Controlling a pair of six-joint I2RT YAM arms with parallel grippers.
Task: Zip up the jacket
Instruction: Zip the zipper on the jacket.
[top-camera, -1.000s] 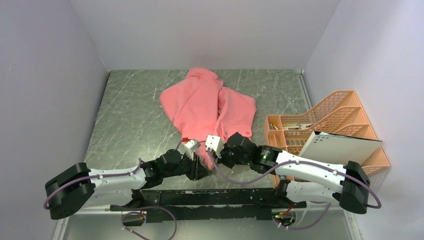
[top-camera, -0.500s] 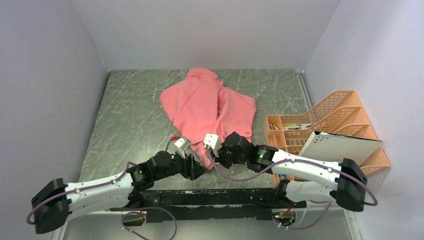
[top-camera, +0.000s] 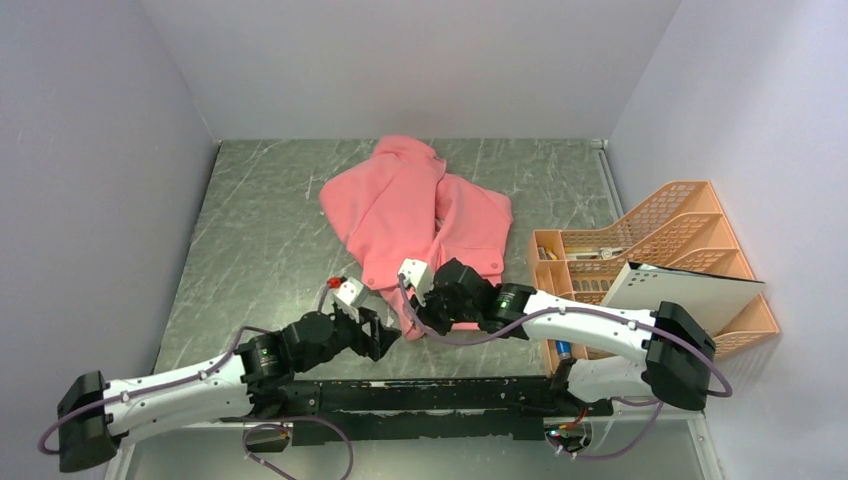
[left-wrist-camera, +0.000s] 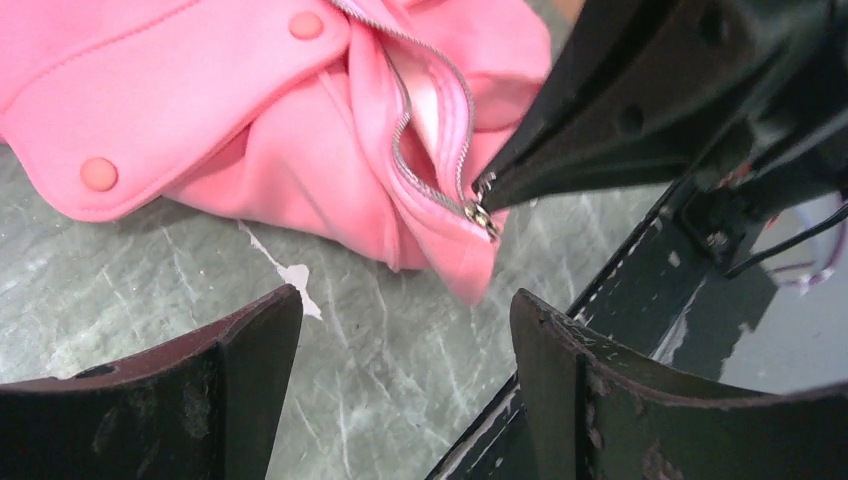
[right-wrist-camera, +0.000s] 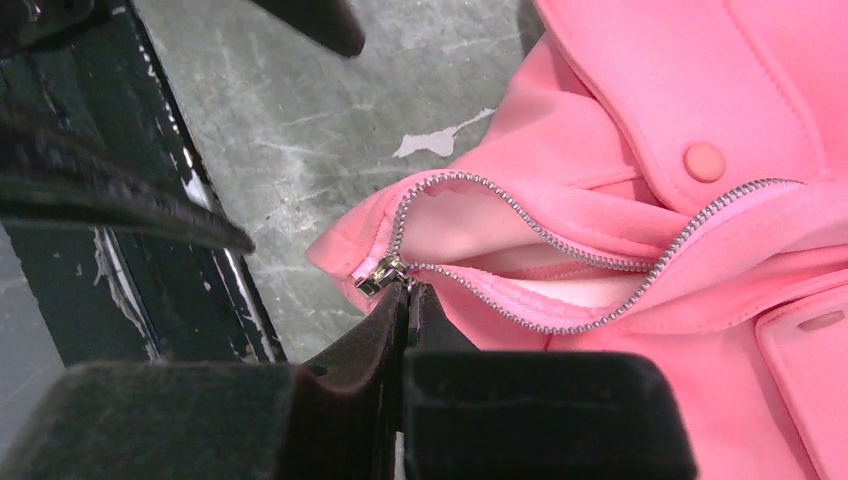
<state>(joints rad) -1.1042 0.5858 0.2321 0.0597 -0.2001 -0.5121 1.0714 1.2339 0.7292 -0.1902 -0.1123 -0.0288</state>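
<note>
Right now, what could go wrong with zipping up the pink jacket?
1. The left gripper is open and clear of the jacket, so nothing pins it down; pulling may just drag the whole jacket along.
2. The right gripper pinches only the tiny zipper pull; it could slip out.
3. The zipper teeth gape over loose fabric, which might snag.

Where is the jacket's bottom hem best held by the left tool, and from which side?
Probably the hem corner just below the zipper slider, coming from the near side: that corner juts toward the open left tool, and the teeth run away.
</note>
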